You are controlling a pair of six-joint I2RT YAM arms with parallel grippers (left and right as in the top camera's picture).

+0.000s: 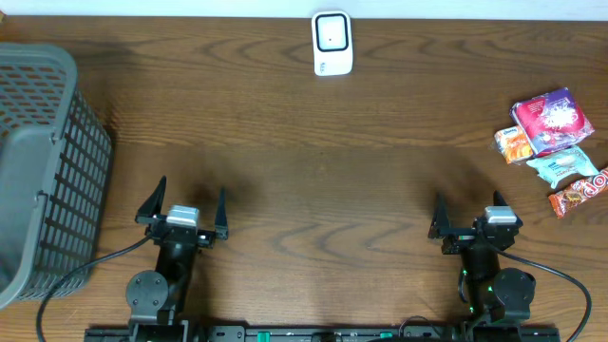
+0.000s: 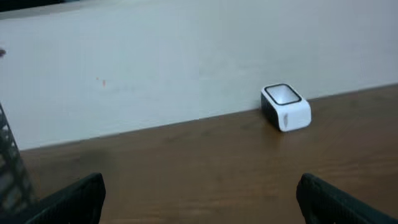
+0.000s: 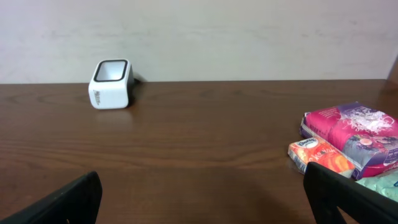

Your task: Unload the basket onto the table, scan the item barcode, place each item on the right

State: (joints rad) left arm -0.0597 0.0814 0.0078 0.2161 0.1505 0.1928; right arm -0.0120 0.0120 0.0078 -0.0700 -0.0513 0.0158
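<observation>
Noted left gripper [image 1: 193, 190] and right gripper [image 1: 467, 201] wide, empty, bottom of frame; scanner [image 1: 332, 43] top centre (snack packets [image 1: 556, 147] right edge)

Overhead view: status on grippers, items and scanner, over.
Left gripper open, empty; right gripper open, empty. Snack packets untouched, robot's right side. Scanner at far edge; nothing lying between them.

I am looking straight down from the overhead camera, taking in the whole counter [image 1: 313, 142] from well above. My left wrist camera is sitting low near the front edge, facing the back wall [image 2: 186, 56], its fingers [image 2: 68, 202] framing the bottom corners. My right wrist camera is facing the same way, equally low. All three views are sharing the scanner [image 1: 332, 43] at the far edge; overhead and right wrist are also sharing the snack packets [image 1: 549, 123].
</observation>
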